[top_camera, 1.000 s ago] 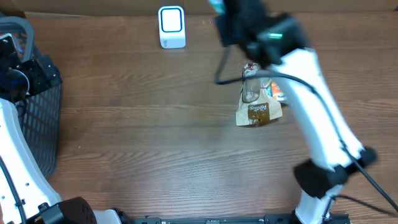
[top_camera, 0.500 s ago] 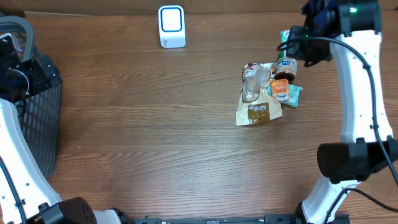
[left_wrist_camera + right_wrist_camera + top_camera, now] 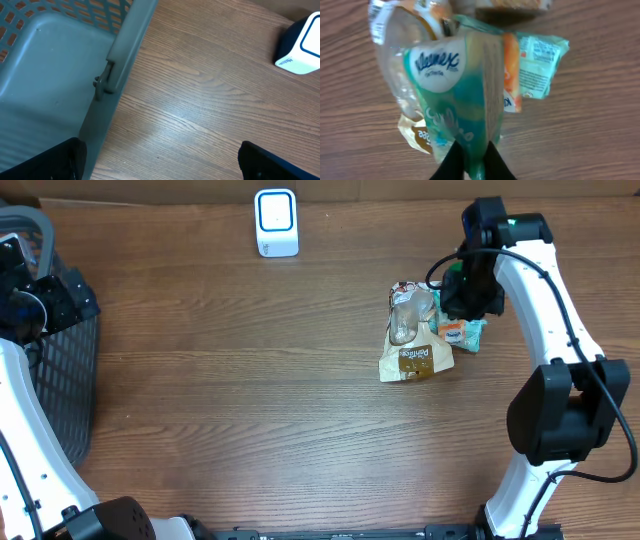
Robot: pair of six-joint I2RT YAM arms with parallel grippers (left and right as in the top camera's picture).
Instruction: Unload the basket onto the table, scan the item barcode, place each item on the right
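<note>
Right wrist view: the teal soft-plastic Kleenex tissue pack (image 3: 455, 95) fills the middle of the frame, its lower edge pinched between the black tips of the right gripper (image 3: 473, 161). A heap of packets lies behind it on the brown wooden table (image 3: 600, 125). In the overhead view that heap, with its brown pouch (image 3: 415, 360), sits right of centre, well apart from the white blue-rimmed scanner box (image 3: 276, 222) at top centre. At the left edge the left gripper (image 3: 160, 162) holds its jaws spread wide beside the grey plastic basket (image 3: 50, 75).
</note>
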